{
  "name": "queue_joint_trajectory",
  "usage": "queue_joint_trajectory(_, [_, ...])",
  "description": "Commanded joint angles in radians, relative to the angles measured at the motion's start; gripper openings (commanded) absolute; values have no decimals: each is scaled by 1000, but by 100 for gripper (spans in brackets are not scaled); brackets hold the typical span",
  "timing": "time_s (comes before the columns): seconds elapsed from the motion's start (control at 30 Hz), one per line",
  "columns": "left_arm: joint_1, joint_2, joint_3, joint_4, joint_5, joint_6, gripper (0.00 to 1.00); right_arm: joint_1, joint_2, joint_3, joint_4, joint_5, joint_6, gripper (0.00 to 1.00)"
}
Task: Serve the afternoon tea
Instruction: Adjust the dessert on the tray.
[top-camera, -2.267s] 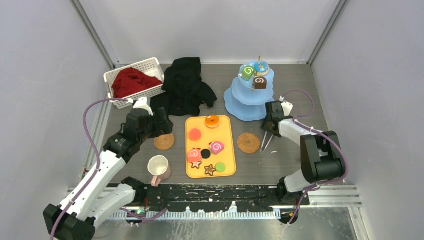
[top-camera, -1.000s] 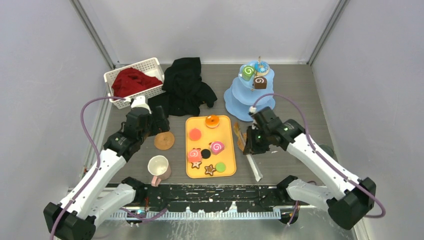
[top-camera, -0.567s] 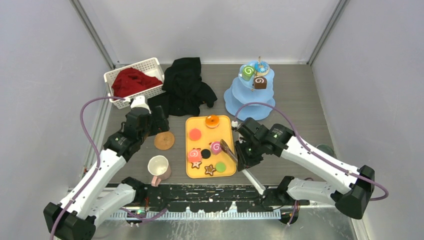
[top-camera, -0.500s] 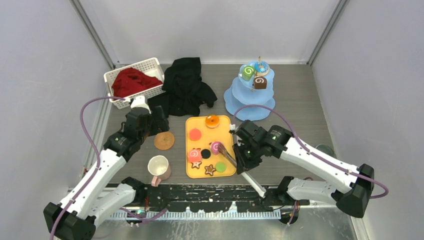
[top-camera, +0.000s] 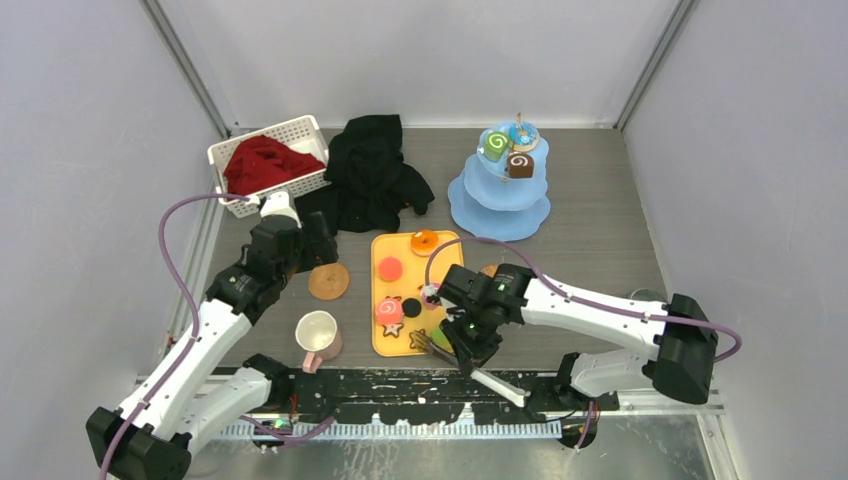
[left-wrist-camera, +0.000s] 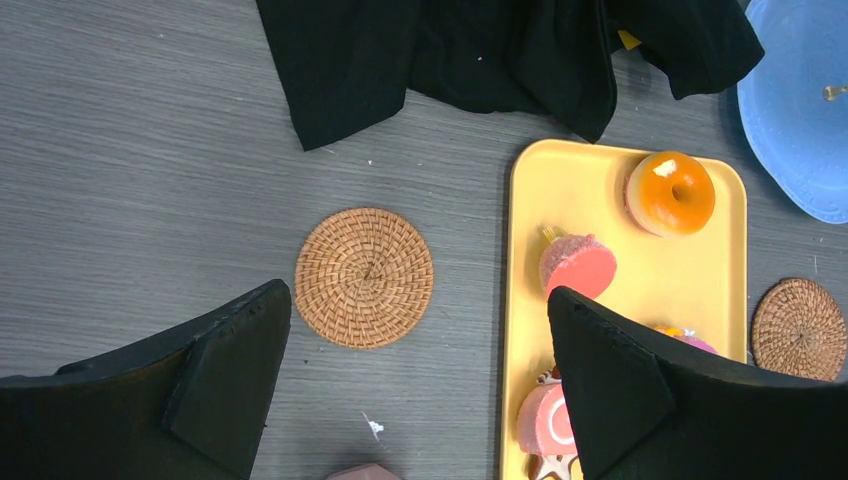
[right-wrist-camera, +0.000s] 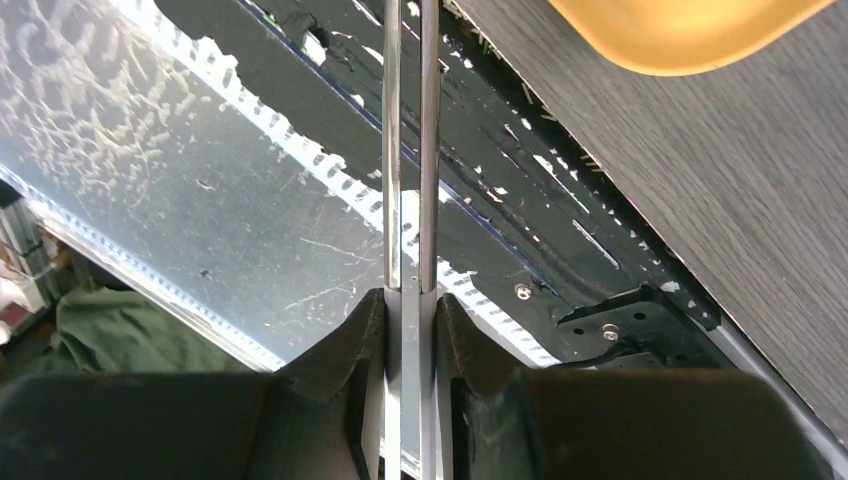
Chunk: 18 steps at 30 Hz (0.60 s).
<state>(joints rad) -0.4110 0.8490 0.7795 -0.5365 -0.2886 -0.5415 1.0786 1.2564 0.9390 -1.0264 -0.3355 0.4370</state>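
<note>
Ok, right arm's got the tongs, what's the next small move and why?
Probably move the right gripper so the tongs reach a treat on the yellow tray. It is shut on them, and their tips already point over the tray. The pink swirl roll, for one, is not yet on the blue stand.

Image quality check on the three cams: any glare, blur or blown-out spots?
Top external: even light, soft shadows, no obvious blur. Left wrist: table grain and woven coaster crisp; the open left pincer's black fingers near the lens show little detail. Right wrist: strong glare on the metal base plate; the tongs gripped in the right pincer are sharp.
</note>
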Motion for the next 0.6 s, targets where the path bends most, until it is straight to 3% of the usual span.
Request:
queue_joint_trajectory(0.0, [3, -11, 9, 16, -20, 8, 99, 15, 24, -2, 42, -26, -42, 1])
queue_joint_trajectory(0.4, [2, 3, 8, 27, -4, 2, 99, 1, 69, 57, 34, 249, 1, 1])
queue_joint_trajectory(0.57, [3, 1, 9, 22, -3, 1, 99, -2, 83, 109, 75, 210, -21, 1])
